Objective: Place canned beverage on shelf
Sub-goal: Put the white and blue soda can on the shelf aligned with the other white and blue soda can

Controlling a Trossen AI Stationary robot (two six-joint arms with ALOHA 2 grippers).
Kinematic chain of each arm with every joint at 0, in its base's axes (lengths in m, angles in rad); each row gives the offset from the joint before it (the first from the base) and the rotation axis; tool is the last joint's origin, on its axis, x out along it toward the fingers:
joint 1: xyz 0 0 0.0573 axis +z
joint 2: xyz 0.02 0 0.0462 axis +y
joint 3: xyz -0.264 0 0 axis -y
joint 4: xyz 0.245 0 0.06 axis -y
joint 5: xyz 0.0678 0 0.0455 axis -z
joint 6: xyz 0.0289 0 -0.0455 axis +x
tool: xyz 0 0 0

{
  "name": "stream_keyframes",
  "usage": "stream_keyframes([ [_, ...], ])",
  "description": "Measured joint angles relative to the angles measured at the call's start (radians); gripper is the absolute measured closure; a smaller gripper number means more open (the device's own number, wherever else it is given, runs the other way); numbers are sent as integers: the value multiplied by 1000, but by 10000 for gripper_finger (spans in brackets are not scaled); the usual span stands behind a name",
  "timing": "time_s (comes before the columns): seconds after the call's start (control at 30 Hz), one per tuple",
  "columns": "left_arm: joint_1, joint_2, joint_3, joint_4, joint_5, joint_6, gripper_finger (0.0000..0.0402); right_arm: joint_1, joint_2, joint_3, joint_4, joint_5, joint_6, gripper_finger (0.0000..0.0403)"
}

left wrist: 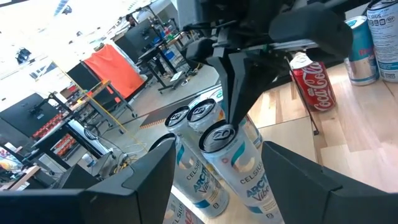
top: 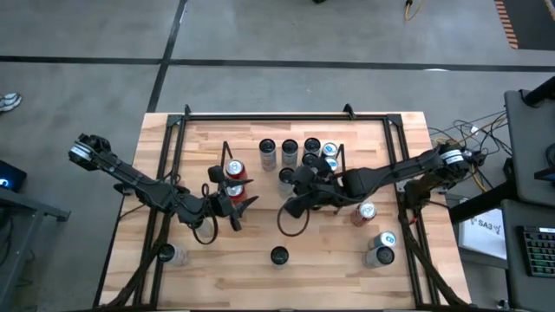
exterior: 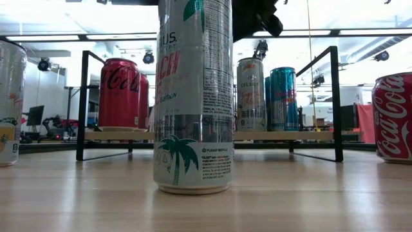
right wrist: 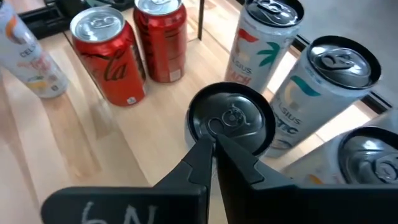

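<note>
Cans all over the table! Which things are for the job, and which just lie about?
For the job: shelf; black-top can; right gripper, shut at its top.
Lying about: front can; loose red can; left can; left gripper, waiting open.

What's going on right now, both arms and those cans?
Right gripper jaws shut above black-topped can. Left gripper open beside red cans. Shelf partly stocked.

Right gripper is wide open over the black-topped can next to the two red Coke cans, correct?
Not quite: the right gripper is shut, fingertips together at the black-topped can. The right wrist view shows it. The red Coke cans do stand nearby.
</note>
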Motion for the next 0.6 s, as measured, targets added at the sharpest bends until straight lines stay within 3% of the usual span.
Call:
stream_keyframes([
  [0.3,0,0,0,0,0,0,178,-6,-3,-2,-20,71,-13,390],
  [0.6,0,0,0,-1,0,0,178,-3,-8,-1,-4,41,-13,390],
])
